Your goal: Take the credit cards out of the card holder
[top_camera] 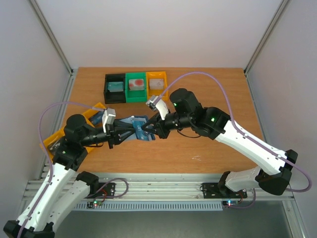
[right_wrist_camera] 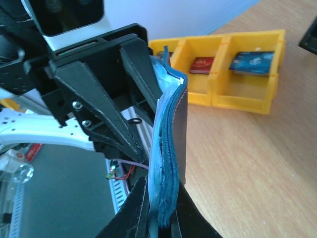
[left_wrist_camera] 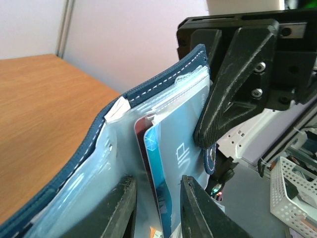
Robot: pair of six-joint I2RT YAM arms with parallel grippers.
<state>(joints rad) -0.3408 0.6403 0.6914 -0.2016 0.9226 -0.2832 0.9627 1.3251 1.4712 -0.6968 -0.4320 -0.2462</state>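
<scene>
While both arms meet over the middle of the brown wooden table, I see the slate blue-grey folding card holder held on edge between them. Its pale shiny pocket pages are fanned towards the left arm.

On my right wrist view the right gripper is clamped tight on the holder's stitched cover and the pages bunched beside it. From the left wrist camera, one of its black fingers lies against the outermost clear page.

The left gripper has a finger on either side of two credit cards sitting in a pocket: a blue-faced credit card in front and a red-edged credit card just behind it. The gap is narrow, but I cannot tell whether the fingers actually pinch the cards or only bracket them.

Along the far side of the table stand three small plastic bins in a row — a black bin, a green bin and an orange bin — each with a card lying inside. Near the left arm sits a yellow divided bin, with a red card in one compartment and a blue card in the next.
</scene>
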